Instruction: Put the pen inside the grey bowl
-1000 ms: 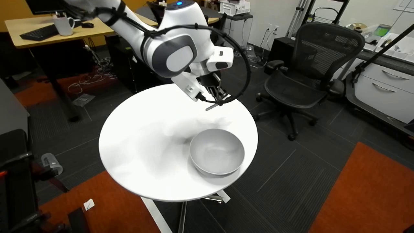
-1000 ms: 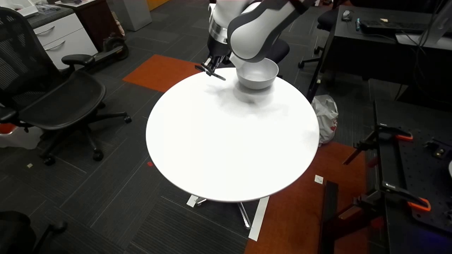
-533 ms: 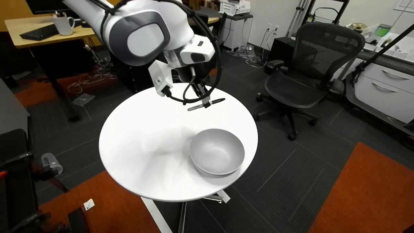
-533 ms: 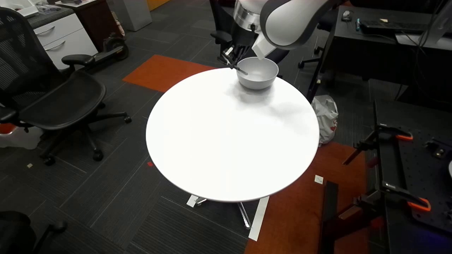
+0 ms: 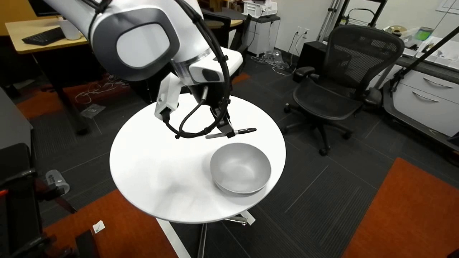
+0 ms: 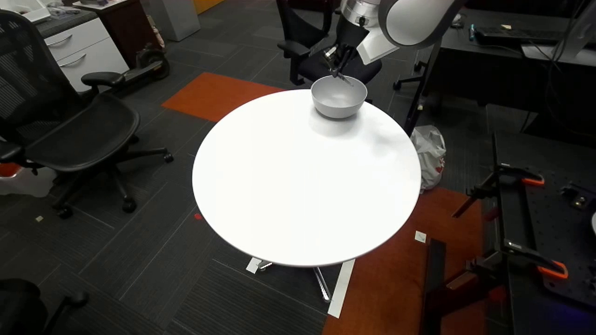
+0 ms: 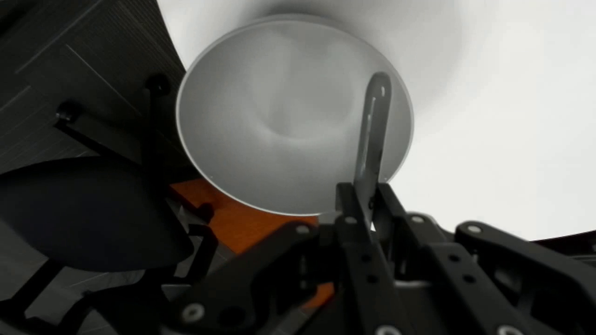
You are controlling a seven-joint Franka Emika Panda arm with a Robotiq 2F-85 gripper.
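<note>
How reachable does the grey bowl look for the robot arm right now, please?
Probably yes: the gripper, holding the pen, hangs close to the grey bowl, and nothing visible blocks the way.

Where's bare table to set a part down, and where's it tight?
Free: the round white tabletop in an exterior view, from the round light grey bowl to the camera-side edge. Tight: the thin strip between bowl and closest table edge, and the air near the bowl's rim, where black fingers grip a slim black-and-grey pen.
</note>
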